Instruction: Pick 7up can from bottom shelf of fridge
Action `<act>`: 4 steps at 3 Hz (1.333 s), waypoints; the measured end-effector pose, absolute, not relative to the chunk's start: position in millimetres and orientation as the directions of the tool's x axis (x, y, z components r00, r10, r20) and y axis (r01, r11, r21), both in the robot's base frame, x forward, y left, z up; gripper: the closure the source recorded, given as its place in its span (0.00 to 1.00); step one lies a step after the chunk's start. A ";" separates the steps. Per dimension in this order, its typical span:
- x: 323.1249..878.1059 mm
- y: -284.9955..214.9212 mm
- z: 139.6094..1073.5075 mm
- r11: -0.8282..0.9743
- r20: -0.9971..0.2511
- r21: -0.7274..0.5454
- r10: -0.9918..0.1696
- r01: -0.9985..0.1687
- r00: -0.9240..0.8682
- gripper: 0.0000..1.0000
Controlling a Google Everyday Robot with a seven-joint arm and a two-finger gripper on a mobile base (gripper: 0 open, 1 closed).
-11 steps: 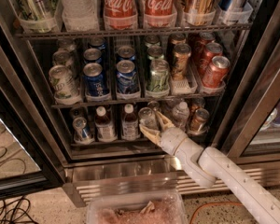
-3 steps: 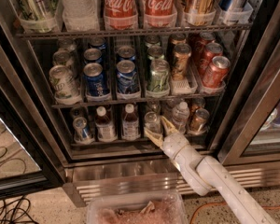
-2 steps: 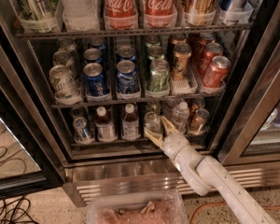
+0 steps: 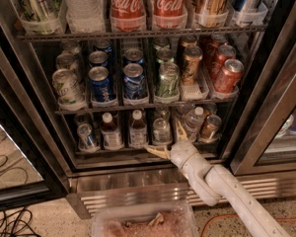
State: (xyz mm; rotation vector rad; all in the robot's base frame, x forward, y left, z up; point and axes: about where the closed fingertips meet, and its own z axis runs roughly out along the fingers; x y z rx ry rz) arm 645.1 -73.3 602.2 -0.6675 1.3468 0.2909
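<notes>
The fridge (image 4: 34,107) stands open before me. On the bottom shelf (image 4: 118,154) the 7up can (image 4: 161,130), pale with a silver top, stands upright in its lane between a brown bottle (image 4: 137,130) and a clear water bottle (image 4: 192,122). My gripper (image 4: 166,141) is at the shelf's front edge, just in front of and below the can. It is open: one finger (image 4: 154,151) points left along the edge, the other (image 4: 180,131) points up at the can's right side. The can's lower part is in view above the gripper.
A blue-labelled can (image 4: 86,135) stands at the shelf's left and a copper-brown can (image 4: 210,127) at its right. Several cans fill the rack above (image 4: 138,104). A clear plastic bin (image 4: 143,221) sits on the floor below the base grille (image 4: 123,189). Cables (image 4: 5,223) lie at the lower left.
Since 3.7 s ago the gripper has come back and down from around the can to the shelf's edge, and the arm stands steeper. The can stays on the shelf.
</notes>
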 end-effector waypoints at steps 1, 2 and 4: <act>645.4 -72.4 602.0 0.782 -0.958 -0.276 -0.179 -0.559 0.223 0.12; 645.4 -72.4 602.0 0.782 -0.958 -0.276 -0.179 -0.559 0.223 0.20; 645.4 -72.3 602.1 0.782 -0.958 -0.276 -0.179 -0.559 0.223 0.35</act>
